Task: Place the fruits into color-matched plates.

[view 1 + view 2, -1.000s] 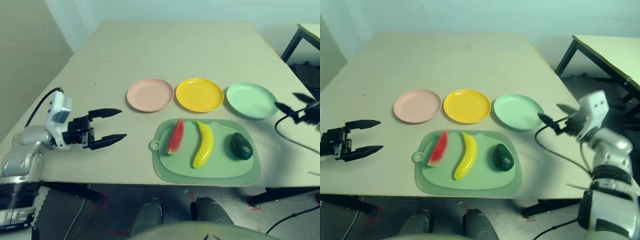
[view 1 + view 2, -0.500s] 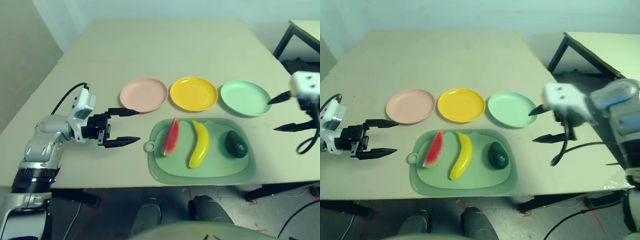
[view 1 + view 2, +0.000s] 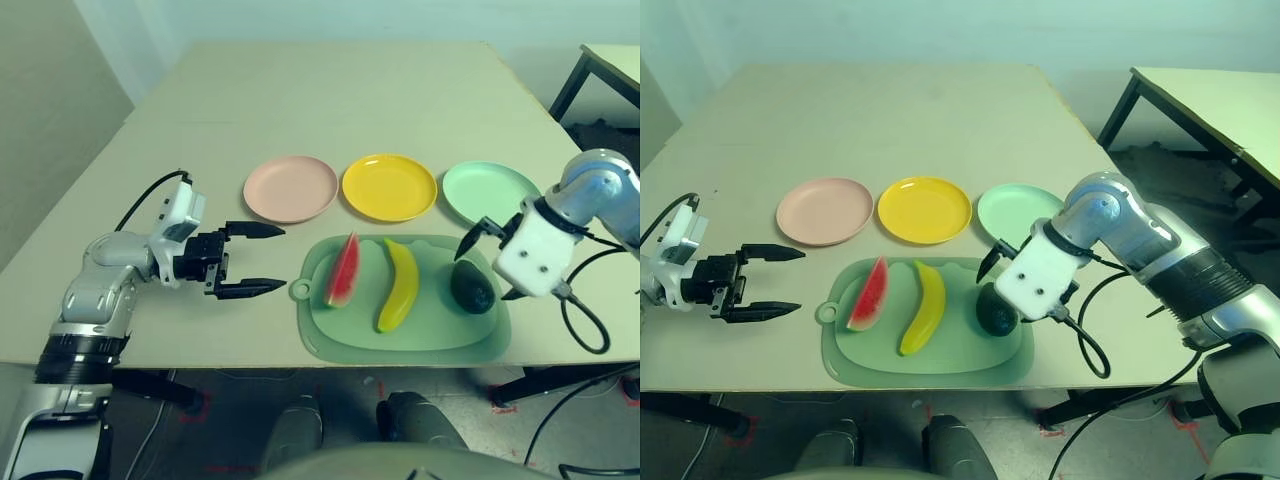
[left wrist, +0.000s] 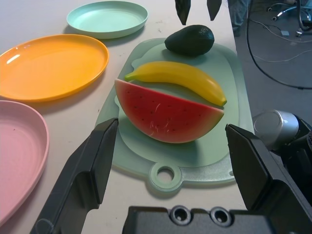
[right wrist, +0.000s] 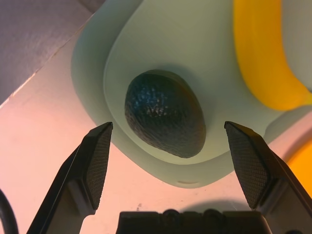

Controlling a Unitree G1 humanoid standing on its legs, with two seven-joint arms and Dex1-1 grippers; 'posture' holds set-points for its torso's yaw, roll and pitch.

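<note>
The table point(image 3: 330, 90) carries a green mat point(image 3: 405, 335) near its front edge. Behind the mat sit the pink plate point(image 3: 291, 188), yellow plate point(image 3: 389, 187) and green plate point(image 3: 485, 190), all bare. On the mat lie watermelon point(image 3: 342, 271), banana point(image 3: 398, 286) and avocado point(image 3: 472, 288). The right hand point(image 5: 170, 165), fingers apart, hangs over the avocado. The left hand point(image 3: 262, 259), fingers apart, points at the mat.

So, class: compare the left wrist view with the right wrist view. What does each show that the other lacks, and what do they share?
Left wrist only: the watermelon wedge, the pink plate, the green plate and the mat's ring tab.
Right wrist only: the view down between the right gripper's fingers, wide apart above the avocado.
Both: the right gripper's fingertips, the avocado, the banana, the green mat under them and some of the yellow plate.
</note>
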